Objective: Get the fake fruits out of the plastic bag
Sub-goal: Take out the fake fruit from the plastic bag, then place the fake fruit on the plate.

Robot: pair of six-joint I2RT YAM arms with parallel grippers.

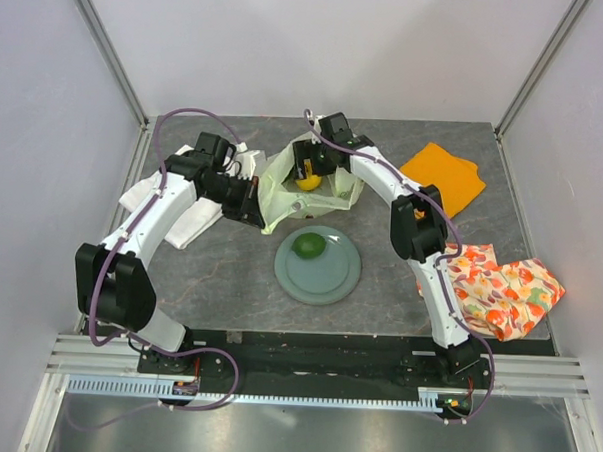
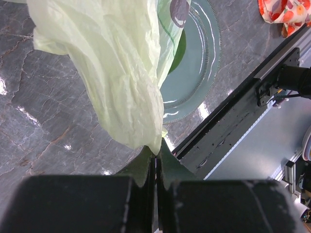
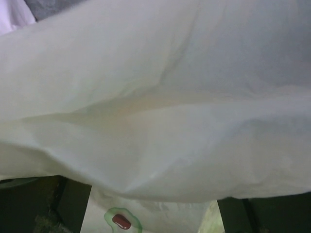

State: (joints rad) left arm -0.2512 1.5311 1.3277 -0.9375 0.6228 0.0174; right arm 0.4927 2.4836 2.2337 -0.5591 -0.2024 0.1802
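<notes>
Jaws, left gripper (image 2: pixel 156 162): pressed together, pinching a lower edge of the plastic bag (image 2: pixel 121 73), whose pale yellow-green film hangs away from the fingers over the table. Jaws, right gripper (image 1: pixel 307 169): spread, its dark fingers (image 3: pixel 68 204) at either side of the wrist view; bag film hides the tips and whatever lies between them. Yellow-orange citrus (image 1: pixel 306 182): in the bag's open mouth, just beside the right gripper. Green fruit (image 1: pixel 309 245): out of the bag, on the grey-green plate (image 1: pixel 329 282) near the bag. White cloth (image 1: pixel 184 229): under the left arm. Plain orange cloth (image 1: pixel 446 175) and fruit-print cloth (image 1: pixel 504 287): right side of the table.
</notes>
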